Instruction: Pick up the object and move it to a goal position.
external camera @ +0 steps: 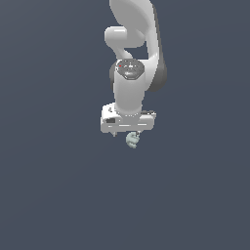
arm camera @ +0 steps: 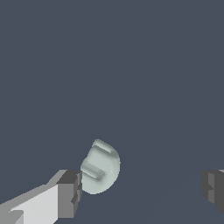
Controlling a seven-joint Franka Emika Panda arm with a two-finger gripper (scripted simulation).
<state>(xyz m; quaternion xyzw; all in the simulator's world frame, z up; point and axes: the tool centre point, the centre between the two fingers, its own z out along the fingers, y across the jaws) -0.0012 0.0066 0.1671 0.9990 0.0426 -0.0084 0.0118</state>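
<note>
You have the arm (external camera: 129, 88) reaching down over the plain dark surface (external camera: 49, 195), and the gripper (external camera: 128, 133) sits directly above the object (external camera: 132, 140) — in the exterior view the small pale mint lump shows just under the white gripper bar (external camera: 128, 120), slightly toward that view's right of its middle. The wrist view gives the better evidence: the jaws stand wide apart, one finger (arm camera: 69, 194) right beside the object (arm camera: 99, 167), seemingly touching or nearly touching its edge, the other finger (arm camera: 213, 189) well away across the gap. So the object lies between the jaws but well off-centre, hard against one side. Whether it rests on the surface or is clear of it, you cannot tell from either view; with nothing clamped on it, resting is the likely reading. Progress, as judged: the approach looks done or nearly so — the grasp itself is not. Nothing is held yet. Left to do: close on the object, lift it, carry it to the goal. No goal marker shows in either view, so you cannot say where that is or how far off. One note for the close: with the object pressed to one finger, expect the far finger to do all the travelling, and the knobbly shape may twist as it is pinched.
</note>
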